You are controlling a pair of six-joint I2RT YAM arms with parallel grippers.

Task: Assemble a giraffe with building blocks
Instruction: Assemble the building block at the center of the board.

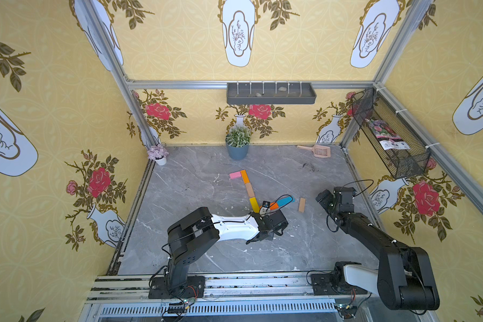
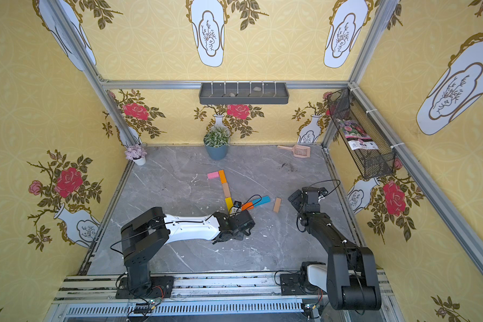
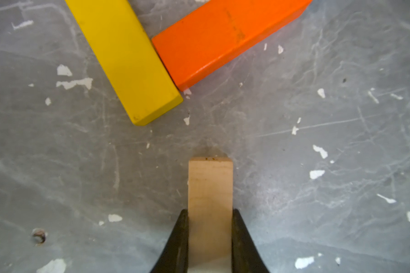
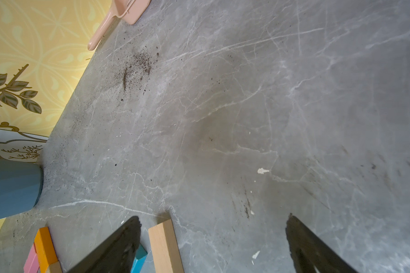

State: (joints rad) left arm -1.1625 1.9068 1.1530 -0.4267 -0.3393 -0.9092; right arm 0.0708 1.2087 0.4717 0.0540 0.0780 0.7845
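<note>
The giraffe lies flat mid-table: pink block point(image 1: 235, 175), orange block point(image 1: 244, 176), tan block point(image 1: 250, 190) and yellow block point(image 1: 253, 204) run in a line. A second orange block point(image 1: 273, 206) and a blue block point(image 1: 286, 200) branch off to the right. In the left wrist view my left gripper point(image 3: 210, 212) is shut on a tan block point(image 3: 210, 186), a short way from the yellow block point(image 3: 126, 59) and orange block point(image 3: 223, 35). My right gripper point(image 4: 213, 218) is open above the table, to the right of another tan block point(image 4: 163, 245) that lies loose point(image 1: 302, 205).
A blue plant pot point(image 1: 237, 147) and a peach scoop point(image 1: 318, 150) stand along the back wall. A small white flower pot point(image 1: 159, 156) sits in the back left corner. A wire basket point(image 1: 388, 136) hangs on the right wall. Soil specks point(image 1: 308, 166) lie near the scoop.
</note>
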